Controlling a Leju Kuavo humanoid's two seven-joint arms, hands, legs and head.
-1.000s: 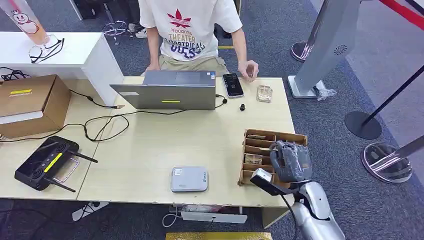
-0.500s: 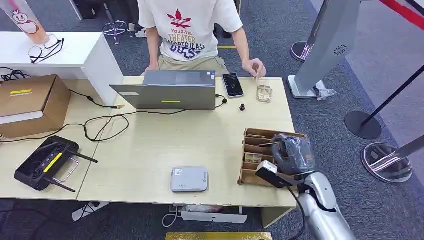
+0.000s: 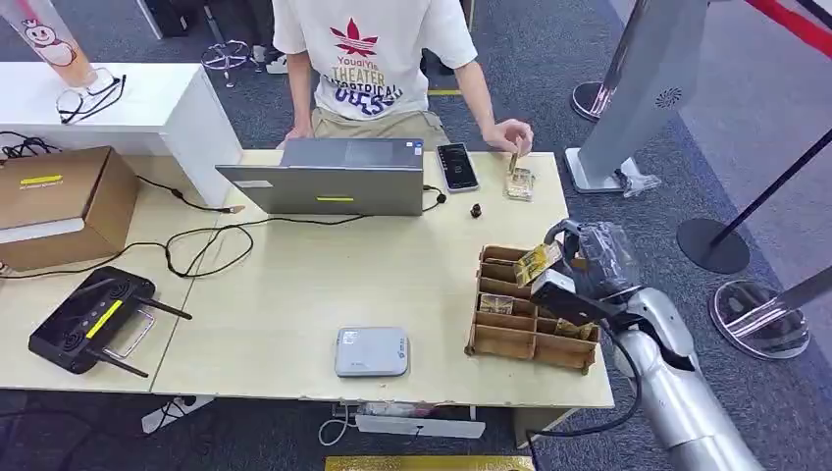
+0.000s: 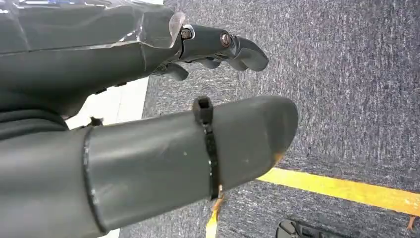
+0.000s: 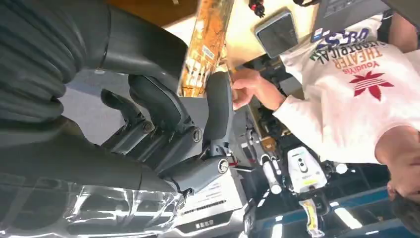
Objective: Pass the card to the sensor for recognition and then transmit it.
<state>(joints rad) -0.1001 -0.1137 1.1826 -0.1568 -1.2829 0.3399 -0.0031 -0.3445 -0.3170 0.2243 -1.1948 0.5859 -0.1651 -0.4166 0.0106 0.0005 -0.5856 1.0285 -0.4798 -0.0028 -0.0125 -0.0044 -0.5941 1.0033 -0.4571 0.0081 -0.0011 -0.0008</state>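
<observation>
My right hand [image 3: 589, 263] pinches the card [image 3: 535, 263] by one edge, lifted just above the tray [image 3: 530, 343]; my left hand [image 4: 148, 124] hangs over carpet holding nothing, fingers apart. The sensor [image 3: 371, 351] (grey box) sits near the front edge. Such a thin grip could let the card twist or slip. Beyond, a person [image 3: 378, 59] touches a small case [image 3: 518, 183].

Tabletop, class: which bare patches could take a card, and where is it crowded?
Bare wood lies between the laptop and the grey card reader, and left of the reader toward the black controller. Crowded: the far right corner, with phone, and the cardboard organizer.
</observation>
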